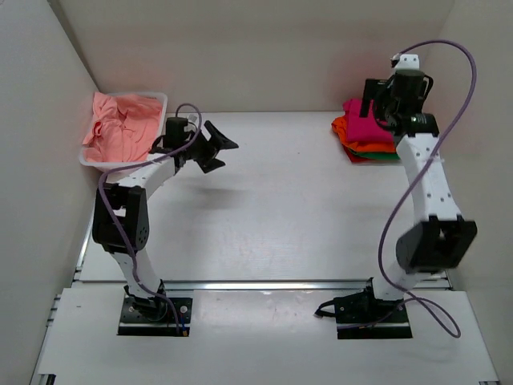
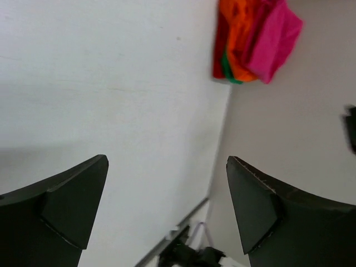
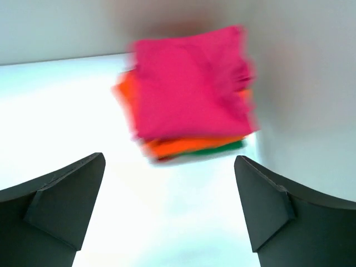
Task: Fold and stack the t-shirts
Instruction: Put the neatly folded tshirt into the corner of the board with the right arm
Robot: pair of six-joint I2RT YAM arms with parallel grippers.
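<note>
The stack of t-shirts point(image 3: 189, 83), magenta on top, lies flat and nearly square; left pincer point(image 2: 167, 161) and right pincer point(image 3: 169, 157) stand open, empty.

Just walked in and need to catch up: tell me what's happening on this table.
It's a t-shirt folding and stacking job. The right gripper hangs open and empty by a folded stack: magenta shirt on top, orange and green beneath. The left gripper, also open and empty, hovers near the white tub of crumpled pink shirts.
</note>
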